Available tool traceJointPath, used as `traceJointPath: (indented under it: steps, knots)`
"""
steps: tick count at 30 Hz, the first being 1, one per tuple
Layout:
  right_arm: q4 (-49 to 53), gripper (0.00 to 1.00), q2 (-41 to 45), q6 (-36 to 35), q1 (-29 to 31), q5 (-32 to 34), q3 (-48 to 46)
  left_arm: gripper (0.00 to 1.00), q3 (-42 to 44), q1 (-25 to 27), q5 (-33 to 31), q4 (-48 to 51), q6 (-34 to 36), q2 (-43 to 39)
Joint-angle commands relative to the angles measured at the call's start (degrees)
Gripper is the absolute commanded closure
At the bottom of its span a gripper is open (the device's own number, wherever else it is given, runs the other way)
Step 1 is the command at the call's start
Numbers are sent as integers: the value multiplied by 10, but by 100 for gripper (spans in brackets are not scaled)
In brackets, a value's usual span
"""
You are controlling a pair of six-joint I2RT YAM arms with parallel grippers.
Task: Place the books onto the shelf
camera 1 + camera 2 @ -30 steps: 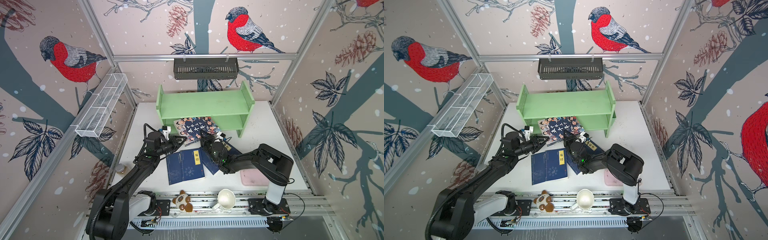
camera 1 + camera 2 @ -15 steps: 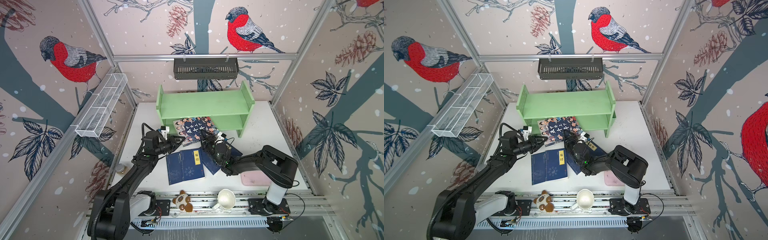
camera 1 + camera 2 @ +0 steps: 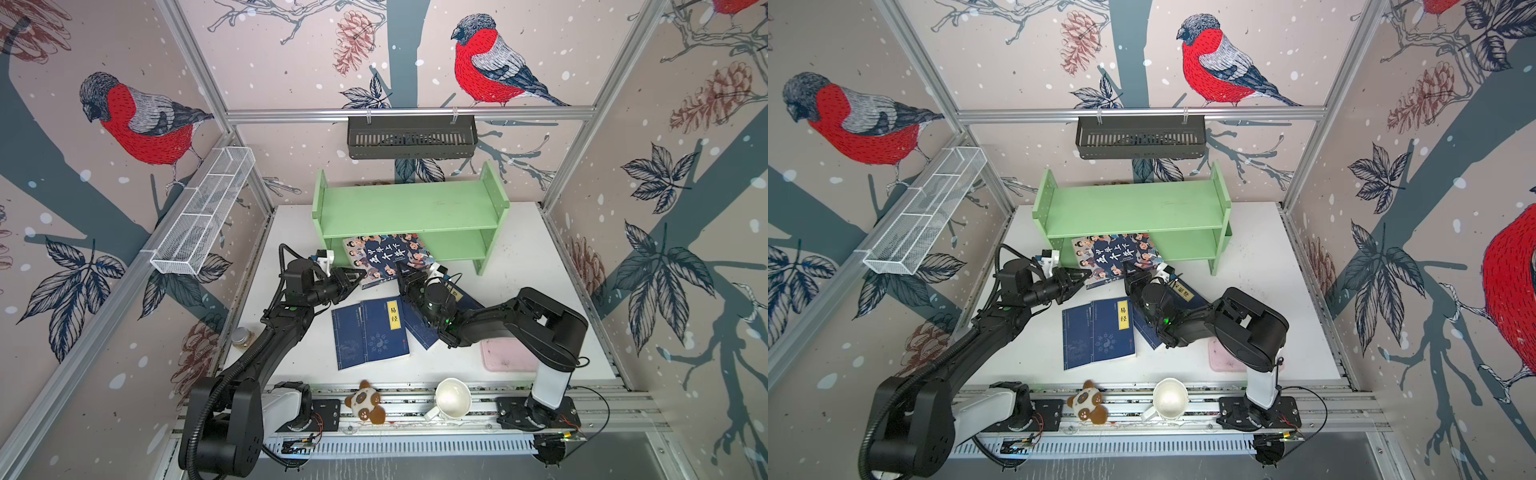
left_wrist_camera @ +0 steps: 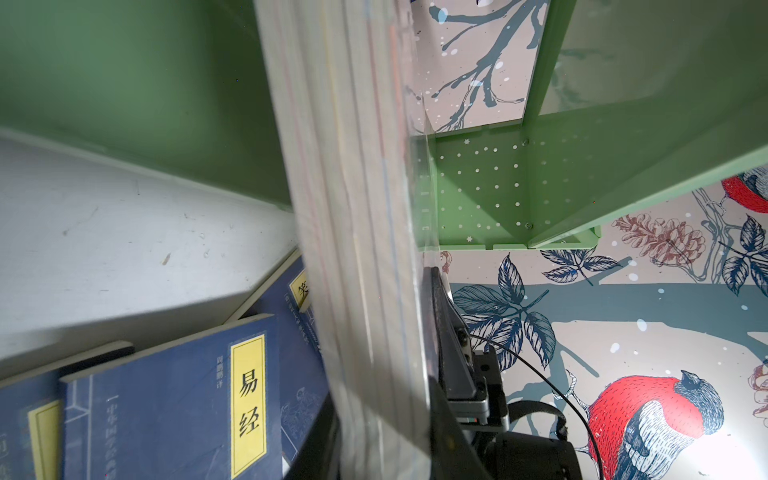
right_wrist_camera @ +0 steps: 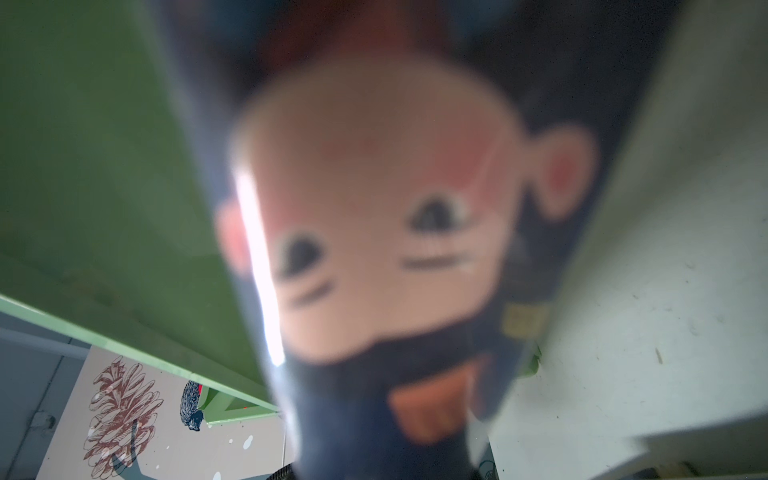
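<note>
The shelf (image 3: 409, 210) (image 3: 1133, 208) stands at the back of the table. The cartoon book (image 3: 386, 255) (image 3: 1115, 257) leans tilted, its far edge under the top board over the lower tier. My left gripper (image 3: 359, 276) (image 3: 1086, 276) is shut on its near left corner; the left wrist view shows the page edges (image 4: 357, 208) between the jaws. My right gripper (image 3: 405, 274) (image 3: 1133, 276) is shut on its near right corner, the blurred cover (image 5: 374, 228) filling that wrist view. Two navy books (image 3: 380, 332) (image 4: 166, 415) lie flat in front, and another (image 3: 422, 332) lies partly under the right arm.
A pink tray (image 3: 509, 353) lies under the right arm's elbow. A white mug (image 3: 452, 397) and a panda plush (image 3: 365, 405) sit on the front rail, a small jar (image 3: 240, 336) at the left wall. A black basket (image 3: 411, 137) and a white wire basket (image 3: 203, 212) hang above.
My right gripper widened and then closed again at the cartoon book's near right corner, shifting slightly. The left gripper kept its hold, and the book has moved slightly to the left with it.
</note>
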State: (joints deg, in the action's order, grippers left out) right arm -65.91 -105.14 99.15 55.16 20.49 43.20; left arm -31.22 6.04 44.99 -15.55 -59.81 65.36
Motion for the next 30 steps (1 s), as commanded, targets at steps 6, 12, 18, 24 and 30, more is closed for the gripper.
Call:
traceJointPath:
  steps: [6,12,18,24,30]
  knots:
    - [-5,93,11,-33,2,12,37,27,-30,-4,-56,88,84,-23]
    - [44,93,15,-64,2,30,74,16,-89,-4,-99,237,193,-49]
    - [68,93,6,-65,3,47,94,15,-125,-4,-110,337,249,-74]
    - [51,97,-16,-62,-2,53,106,14,-141,-4,-126,364,294,-100]
    - [67,93,-35,-65,-1,53,138,14,-146,-4,-150,358,341,-117]
